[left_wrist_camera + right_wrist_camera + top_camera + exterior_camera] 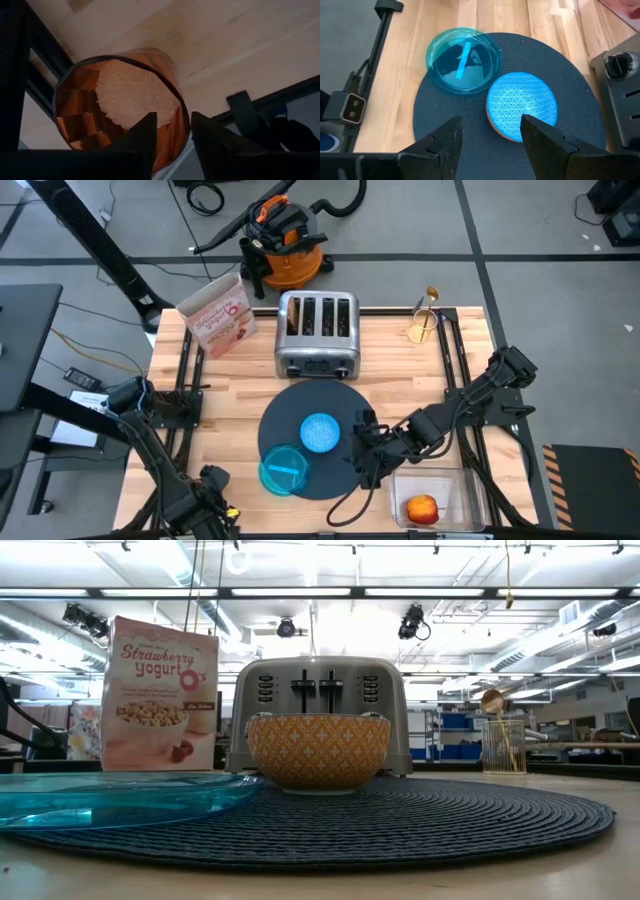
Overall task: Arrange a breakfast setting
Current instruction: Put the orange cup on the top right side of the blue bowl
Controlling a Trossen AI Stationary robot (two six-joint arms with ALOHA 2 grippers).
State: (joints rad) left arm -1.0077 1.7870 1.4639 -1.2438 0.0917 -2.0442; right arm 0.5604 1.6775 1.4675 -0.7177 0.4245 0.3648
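Note:
A round dark mat point(305, 442) lies mid-table. On it stands a small bowl point(320, 432), blue inside and orange-patterned outside point(318, 752). A clear blue plate point(285, 470) rests on the mat's near left edge. My right gripper point(490, 137) hovers open over the mat's right side, slanting down toward the bowl. At the table's near left corner my left gripper point(174, 135) points down over a copper cup point(120, 105) standing on the wood, one finger inside the rim and one outside. The arm hides the cup in the high view. A red apple point(422, 508) sits in a clear tray. My left gripper has one finger point(145, 137) inside the cup's mouth and the other point(212, 137) outside its wall, coming from above and pointing down. The rim point(184, 125) runs through the gap. I cannot tell whether either finger touches it. The cup stands upright on the table.
A steel toaster point(317, 332) stands just behind the mat, and a pink cereal box point(217, 315) stands at the far left. A wire holder with a gold spoon point(427, 320) is at the far right. Black frame rails point(455, 355) run along both sides.

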